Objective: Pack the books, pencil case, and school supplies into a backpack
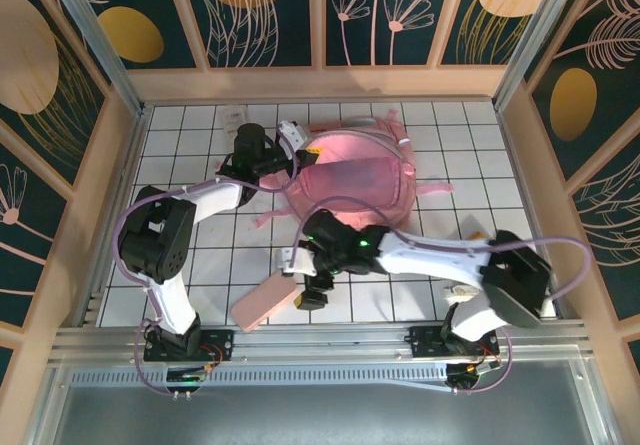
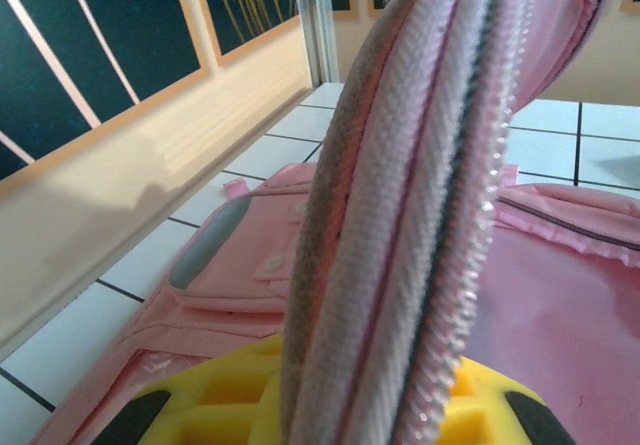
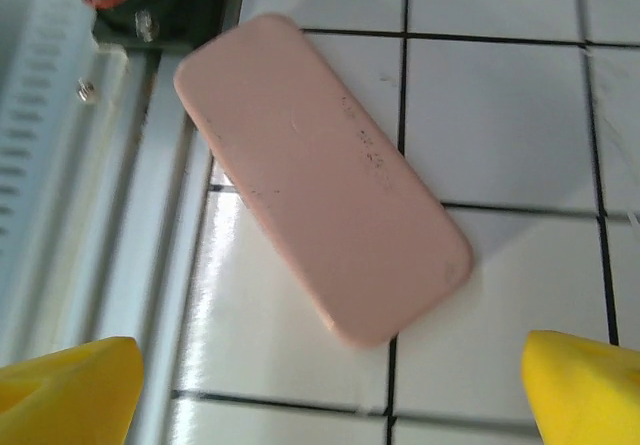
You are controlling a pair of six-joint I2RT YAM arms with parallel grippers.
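Note:
The light-pink backpack (image 1: 350,180) lies at the middle back of the table with its mouth held up. My left gripper (image 1: 290,153) is shut on the backpack's zipper rim (image 2: 420,195), which rises from between the yellow fingers (image 2: 200,405). The light-pink pencil case (image 1: 265,303) lies flat near the table's front edge. My right gripper (image 1: 310,287) hovers just above the pencil case (image 3: 320,175), open, with its yellow fingertips (image 3: 70,385) wide apart and nothing between them. The dark-blue book and the small supplies are hidden or out of view.
A small whitish object (image 1: 232,118) lies at the back left of the tiled table (image 1: 200,265). A metal rail (image 3: 60,165) runs along the front edge right beside the pencil case. Wooden walls (image 1: 110,195) close in the sides and back.

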